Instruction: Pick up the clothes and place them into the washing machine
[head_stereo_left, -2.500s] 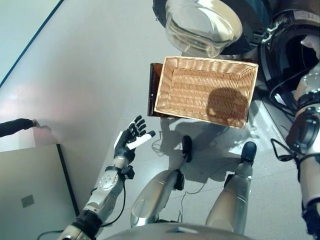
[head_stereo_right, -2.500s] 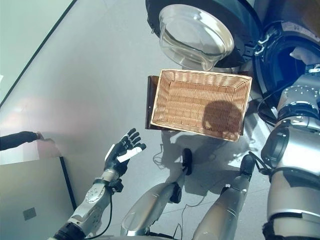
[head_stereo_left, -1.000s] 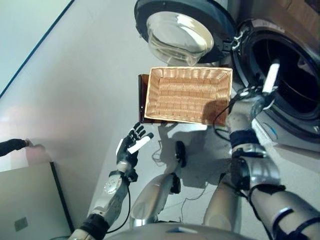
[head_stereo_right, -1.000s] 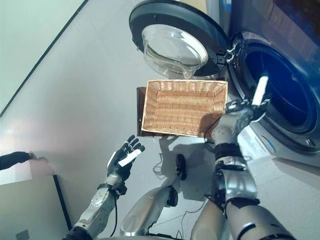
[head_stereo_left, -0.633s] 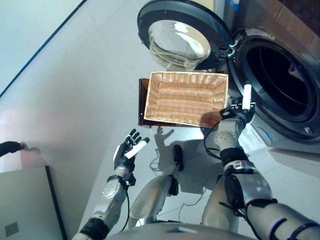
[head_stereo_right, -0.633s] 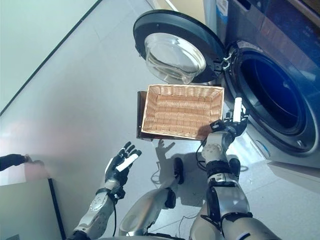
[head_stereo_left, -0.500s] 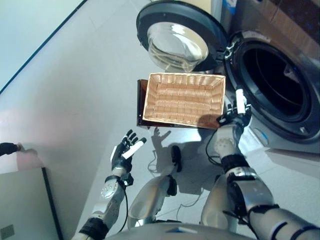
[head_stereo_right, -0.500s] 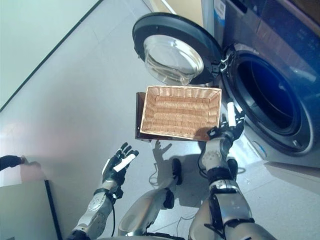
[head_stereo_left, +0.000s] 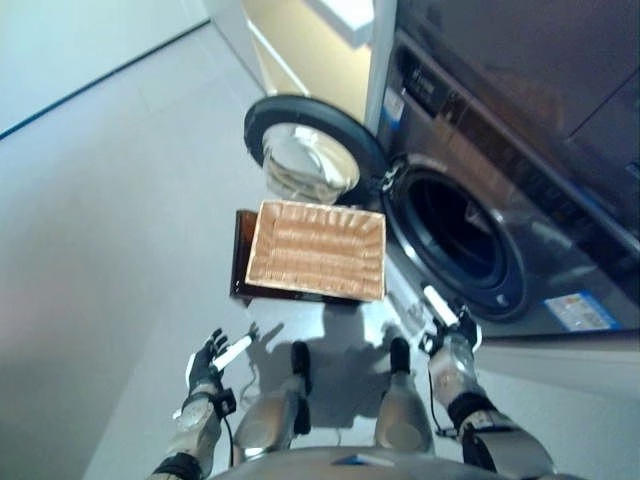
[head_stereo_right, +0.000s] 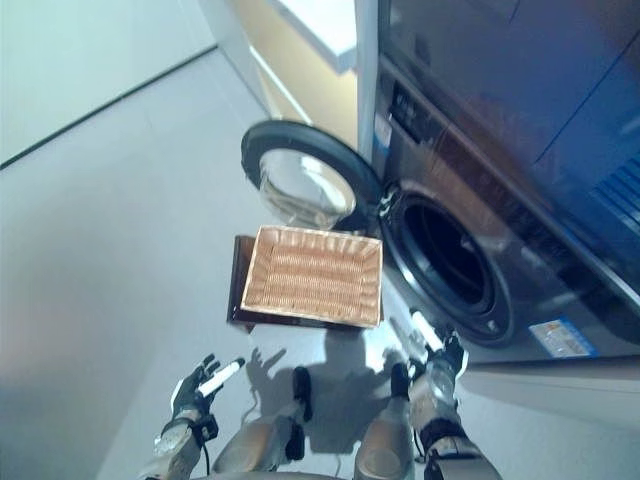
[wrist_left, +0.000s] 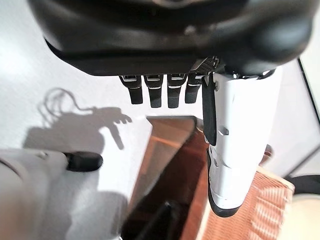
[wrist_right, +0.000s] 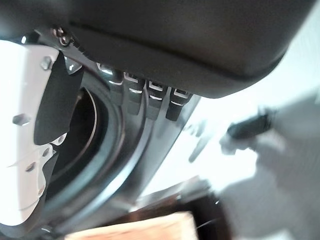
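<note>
Washing machine (head_stereo_left: 470, 230): door (head_stereo_left: 305, 160) swung wide, drum dark; no clothes seen inside.
Basket (head_stereo_left: 318, 251): wicker, on dark stand (head_stereo_left: 242, 255) before the door; no clothes in it.
Left hand (head_stereo_left: 208, 364): low, fingers spread, holding nothing.
Right hand (head_stereo_left: 450, 335): below drum opening, fingers straight, holding nothing.

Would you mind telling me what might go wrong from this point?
The washing machine's door hangs open beside the wicker basket, so a forward step or arm swing might knock either. The basket looks empty and both the left hand and right hand are open and empty, so another pick might find nothing.
</note>
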